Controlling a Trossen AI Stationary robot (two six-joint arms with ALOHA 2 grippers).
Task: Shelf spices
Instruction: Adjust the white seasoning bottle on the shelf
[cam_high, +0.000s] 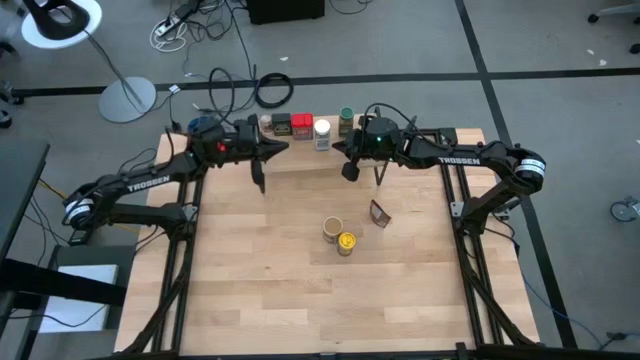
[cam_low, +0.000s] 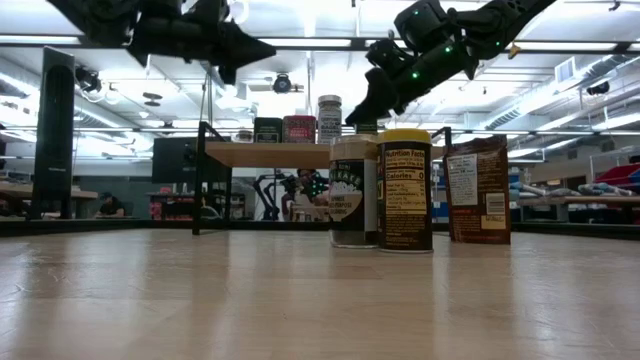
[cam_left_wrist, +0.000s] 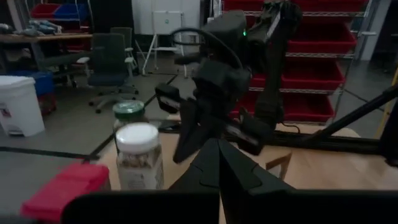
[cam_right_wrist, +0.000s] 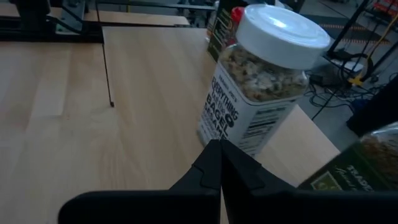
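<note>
Spices are in two groups, and I place them all on the shelf (cam_high: 300, 150), the low rack with a light board along the far edge of the table (cam_high: 260, 310). On the shelf five stand in a row: a small light-capped jar, a dark tin (cam_high: 283, 124), a red tin (cam_high: 301, 124), a white-lidded jar (cam_high: 322, 133) and a green jar (cam_high: 346, 121). Three are not yet shelved: well in front of the shelf, on the table, stand a tan-capped jar (cam_high: 331, 229) and, touching or almost touching it, a yellow-lidded jar (cam_high: 346, 242), and a little nearer to the shelf a brown pouch (cam_high: 380, 213). The left gripper (cam_high: 261, 178) hangs just in front of the shelf on its left part, fingers clenched together and holding nothing. The right gripper (cam_high: 349, 171) hangs just in front of the shelf below the green jar, also clenched and empty; its wrist view shows the white-lidded jar very near to its fingertips. I judge that the task is a little more than half done and that the step in hand is the pause between two placements. The next move calls for one arm, probably the right one, to go away from the shelf toward the brown pouch, spread its fingers and come down around it without pushing the two jars beside it.
</note>
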